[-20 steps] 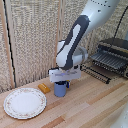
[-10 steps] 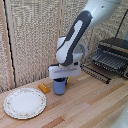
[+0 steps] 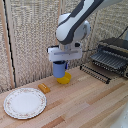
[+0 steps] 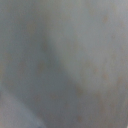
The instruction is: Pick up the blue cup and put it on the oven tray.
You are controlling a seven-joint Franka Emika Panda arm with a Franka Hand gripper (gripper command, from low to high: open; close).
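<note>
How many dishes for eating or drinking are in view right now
3: the blue cup under the claw, the yellow bowl just behind it, and the patterned plate toward the exterior view's left. The arm may hide others.

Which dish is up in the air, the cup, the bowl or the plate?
The blue cup, hanging under the gripper. The yellow bowl and the patterned plate both rest on the wooden table.

No readable text, labels or numbers anywhere (wrist view is just a grey blur, exterior view too coarse).
</note>
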